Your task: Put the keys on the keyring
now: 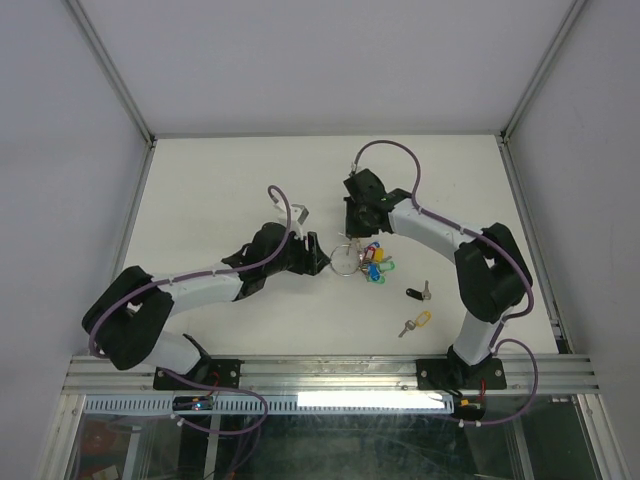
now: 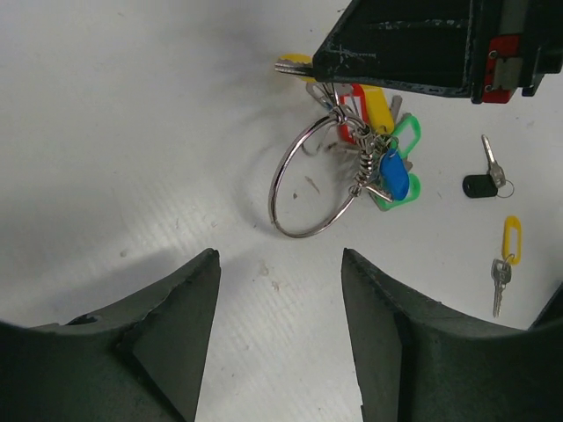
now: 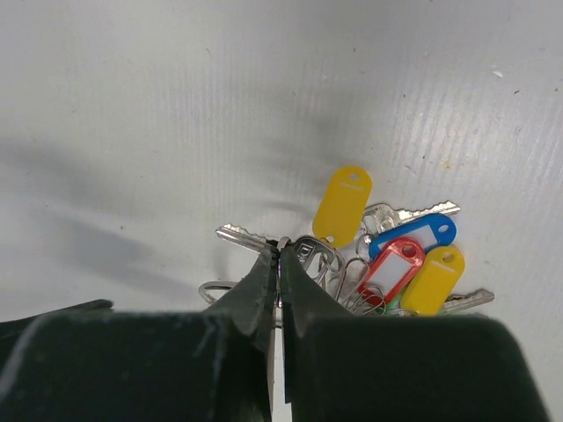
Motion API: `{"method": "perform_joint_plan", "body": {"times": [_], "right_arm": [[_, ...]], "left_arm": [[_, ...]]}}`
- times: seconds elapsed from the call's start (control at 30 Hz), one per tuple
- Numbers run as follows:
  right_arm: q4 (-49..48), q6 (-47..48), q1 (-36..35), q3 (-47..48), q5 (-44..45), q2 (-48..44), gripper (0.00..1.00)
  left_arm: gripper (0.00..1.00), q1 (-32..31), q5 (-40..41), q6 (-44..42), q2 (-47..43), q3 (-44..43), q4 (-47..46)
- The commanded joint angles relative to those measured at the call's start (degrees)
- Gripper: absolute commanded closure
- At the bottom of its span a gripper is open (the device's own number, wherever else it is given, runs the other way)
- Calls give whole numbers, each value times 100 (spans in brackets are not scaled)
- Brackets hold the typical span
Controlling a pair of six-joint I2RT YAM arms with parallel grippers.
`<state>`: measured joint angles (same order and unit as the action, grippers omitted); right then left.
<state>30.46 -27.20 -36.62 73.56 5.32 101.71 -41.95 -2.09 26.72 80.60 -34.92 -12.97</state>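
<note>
We look down on the table (image 1: 220, 180) from above; both wrist cameras sit close over it, sharing the keyring (image 2: 272, 195) and keys (image 2: 394, 174).

White table (image 1: 200, 200) with a matte, faintly ribbed surface and a few small specks and scuffs. Plain pale grey walls: back wall (image 1: 330, 60), left wall (image 1: 60, 150), right wall (image 1: 595, 150). Aluminium posts (image 1: 110, 68) slant up from the table's two far corners. An aluminium rail (image 1: 330, 372) runs along the near edge. A lit white strip light (image 1: 370, 398) sits just below the rail, above a glass panel (image 1: 330, 445) with dim clutter behind. Light is even, shadows on the table soft.
</note>
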Motion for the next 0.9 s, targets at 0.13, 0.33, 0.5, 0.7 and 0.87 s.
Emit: {"method": "perform_joint_plan", "body": {"times": [0.13,0.33,0.5,0.7,0.87], "right_arm": [[-536,-145,132,-151,-531,-411,100],[-574,-158,162,-181,-634,-448,100],[-585,-179,181,-217,-710,-484,100],[-629,-211,216,-288,-774,-503,100],[-638,-232,250,-355,-738,-605,100]], "left_arm": [[43,-14,-883,-458,684,11,-1858],[43,-10,-1035,-773,1077,-164,-1933],[43,-7,-1177,-855,1538,-332,-2021],[60,-8,-1535,-724,1849,-592,-2211],[98,-8,-1474,-704,1863,-767,-1919]]}}
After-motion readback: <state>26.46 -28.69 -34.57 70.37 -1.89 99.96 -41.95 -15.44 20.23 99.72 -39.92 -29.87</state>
